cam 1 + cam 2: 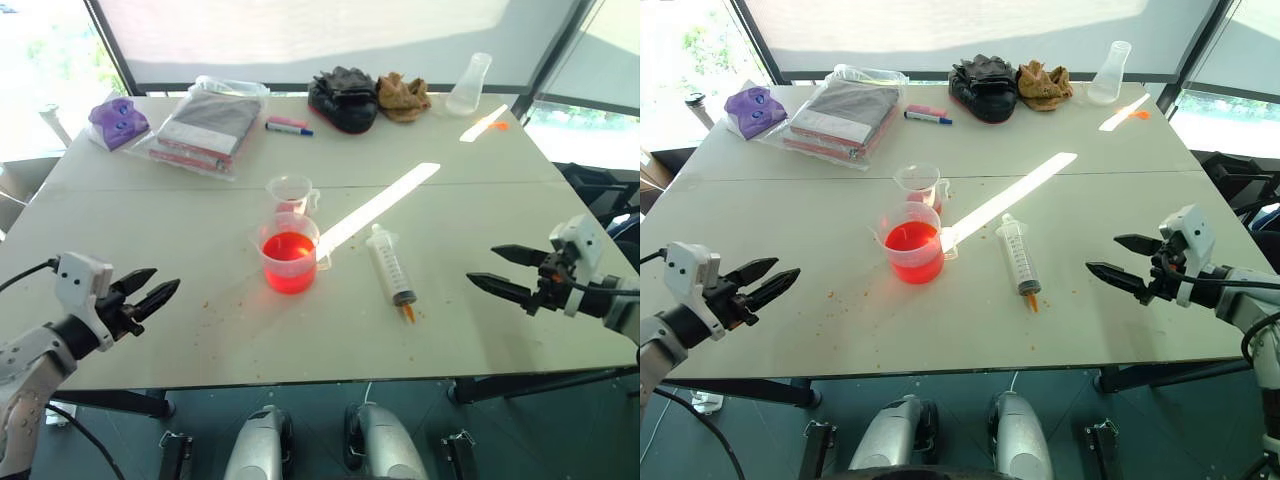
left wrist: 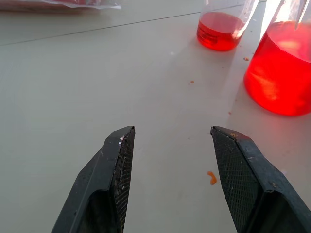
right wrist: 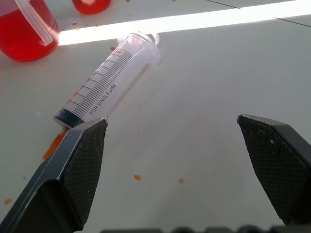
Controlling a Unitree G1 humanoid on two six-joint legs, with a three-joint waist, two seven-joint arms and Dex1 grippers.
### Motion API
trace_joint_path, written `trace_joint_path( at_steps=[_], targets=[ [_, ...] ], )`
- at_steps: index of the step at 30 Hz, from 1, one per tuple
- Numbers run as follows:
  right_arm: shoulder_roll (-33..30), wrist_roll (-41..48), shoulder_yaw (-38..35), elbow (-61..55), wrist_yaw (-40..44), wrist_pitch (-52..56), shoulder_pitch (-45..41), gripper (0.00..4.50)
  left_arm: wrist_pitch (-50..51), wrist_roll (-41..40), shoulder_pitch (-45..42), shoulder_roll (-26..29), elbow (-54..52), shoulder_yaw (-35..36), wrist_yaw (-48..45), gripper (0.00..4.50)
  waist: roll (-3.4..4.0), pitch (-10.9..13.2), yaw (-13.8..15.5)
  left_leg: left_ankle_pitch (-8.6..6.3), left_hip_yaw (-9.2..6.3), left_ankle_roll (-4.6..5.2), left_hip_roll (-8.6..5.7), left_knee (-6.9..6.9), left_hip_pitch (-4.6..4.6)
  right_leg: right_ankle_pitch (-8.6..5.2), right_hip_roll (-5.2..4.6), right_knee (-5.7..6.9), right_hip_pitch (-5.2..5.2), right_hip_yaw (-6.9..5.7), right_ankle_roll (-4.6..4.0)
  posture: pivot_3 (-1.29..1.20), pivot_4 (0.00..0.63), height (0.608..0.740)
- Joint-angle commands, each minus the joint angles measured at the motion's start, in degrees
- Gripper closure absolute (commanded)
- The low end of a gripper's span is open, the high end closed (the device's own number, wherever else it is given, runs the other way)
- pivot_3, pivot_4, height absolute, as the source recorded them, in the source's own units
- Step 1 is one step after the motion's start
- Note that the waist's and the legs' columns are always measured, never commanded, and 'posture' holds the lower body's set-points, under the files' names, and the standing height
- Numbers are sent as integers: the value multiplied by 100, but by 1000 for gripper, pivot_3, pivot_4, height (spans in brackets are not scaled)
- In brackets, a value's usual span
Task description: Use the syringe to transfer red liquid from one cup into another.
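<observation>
The clear syringe [image 1: 389,264] lies flat on the white table [image 1: 180,200], orange tip toward the front edge, plunger pushed in. Left of it stands the wide cup [image 1: 290,255], holding a good amount of red liquid. Just behind that is the smaller cup [image 1: 291,193] with a little red liquid at its bottom. My right gripper [image 1: 507,271] hovers open to the right of the syringe, pointing at it, nothing between its fingers. My left gripper [image 1: 150,290] is open and empty near the front left, pointing toward the cups.
Along the far edge lie a purple object [image 1: 117,122], a plastic bag of packets [image 1: 205,127], a pink-and-blue marker pen [image 1: 288,125], a black glove [image 1: 343,97], a brown cloth [image 1: 403,96] and a clear conical flask [image 1: 470,84]. Small orange specks dot the table near the cups.
</observation>
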Motion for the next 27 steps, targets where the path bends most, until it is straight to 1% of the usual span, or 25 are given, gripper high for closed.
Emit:
trace_joint_path(
  at_steps=[1,6,11,16,19,23,27],
  targets=[
    [8,20,-111,-199,-76,-70,-39,20,-168,67,-122,90,-17,106,-37,1915,0,0,-1,0,0,0,0,0,0,0,0,0,0,0,0,0,150,740],
    [-51,-185,82,-175,-282,-80,-234,20,-61,-5,-387,153,116,160,-58,1915,0,0,0,0,0,0,0,0,0,-1,1,0,0,-1,1,0,150,740],
    [-35,-503,234,-126,-576,-210,-351,20,-100,68,-441,140,209,134,-40,1915,0,0,-8,0,1,1,0,-2,0,0,2,0,-1,-1,0,0,150,740],
    [24,-527,339,-34,-666,-131,-526,20,-119,159,-443,105,152,27,3,1915,0,0,-7,1,2,1,0,-1,1,1,2,0,0,-2,0,0,150,740],
    [-43,-466,394,-10,-782,255,-652,20,-128,170,-418,82,131,-12,-8,1915,0,0,-6,1,2,1,0,-1,0,1,2,0,0,-2,0,0,150,740],
    [-131,-346,468,89,-795,872,-939,20,-278,319,-694,41,424,-173,33,1915,0,0,10,1,2,2,-1,-1,0,1,1,0,0,-2,-1,0,150,740],
    [-231,-310,612,192,-929,1579,-1430,20,-345,341,-876,220,549,-287,-248,1915,0,0,0,1,3,2,-1,-1,0,1,1,1,1,-2,-1,0,150,740]
  ],
)
